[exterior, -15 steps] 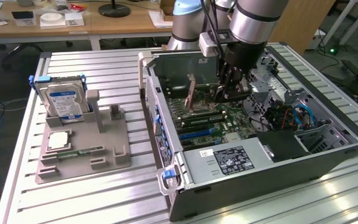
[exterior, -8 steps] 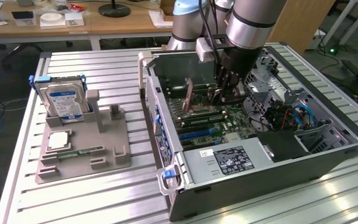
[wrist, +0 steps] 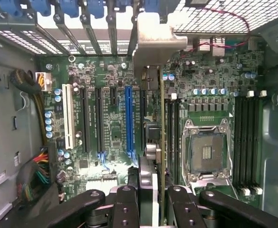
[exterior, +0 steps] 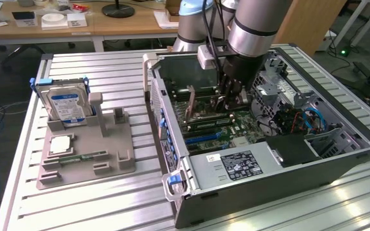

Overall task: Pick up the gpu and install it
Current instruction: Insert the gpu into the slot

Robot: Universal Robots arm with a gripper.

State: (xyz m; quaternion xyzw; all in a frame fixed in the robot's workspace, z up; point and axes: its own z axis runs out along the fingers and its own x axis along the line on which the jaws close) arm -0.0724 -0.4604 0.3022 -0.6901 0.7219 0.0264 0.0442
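Black pincer (wrist: 148,192) pinches the green gpu card (wrist: 151,128) edge-on over the green motherboard (wrist: 106,123) inside the open dark computer case (exterior: 288,168), three o'clock from the grey parts tray (exterior: 108,144) in the exterior view.

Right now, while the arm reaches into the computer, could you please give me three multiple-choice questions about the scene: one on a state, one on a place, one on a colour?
1. The claw is: A) open and empty; B) shut on the gpu; C) shut on a memory stick.
2. The hard drive is: A) upright in the grey holder; B) lying on the floor; C) hanging from a cable.
3. The hard drive's label is: A) red; B) yellow; C) blue and white.

Answers: 1 B, the card sits edge-on in its grip in the wrist view. 2 A, it stands in the holder on the exterior view's left. 3 C, the blue and white sticker faces the exterior camera.
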